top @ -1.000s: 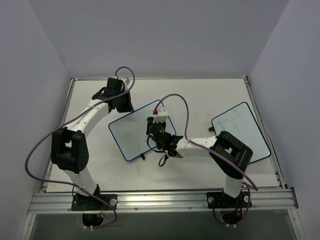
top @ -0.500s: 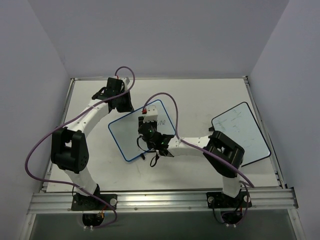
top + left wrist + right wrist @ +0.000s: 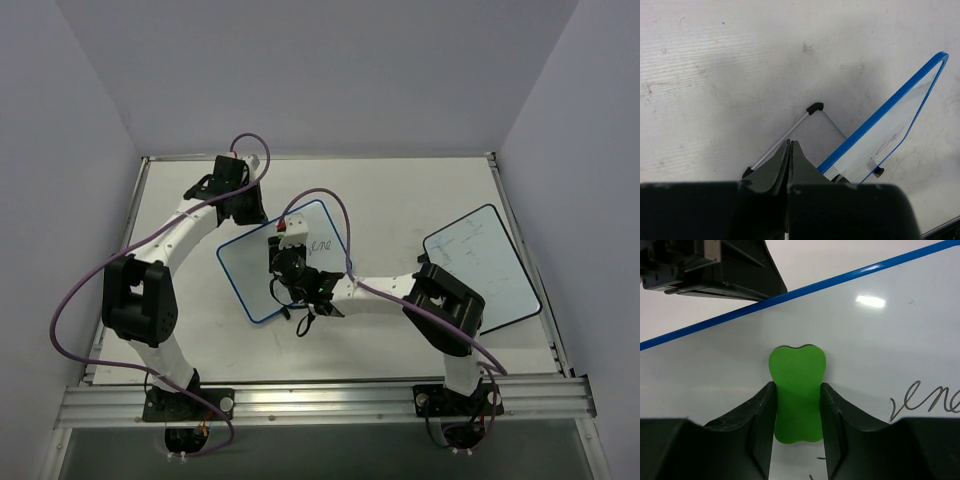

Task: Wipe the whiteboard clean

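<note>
Two boards on worktop: one blue-framed whiteboard beneath my right gripper, which clamps one green eraser against it; one black-framed board well apart. Left gripper clenched beside whiteboard's edge.

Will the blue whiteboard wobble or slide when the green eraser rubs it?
Probably a little. The whiteboard is propped on a thin wire stand, so hard rubbing may rock it. It looks thin and light, so it might slide on the table. The green eraser in the right tool looks soft, so its push is likely gentle.
</note>
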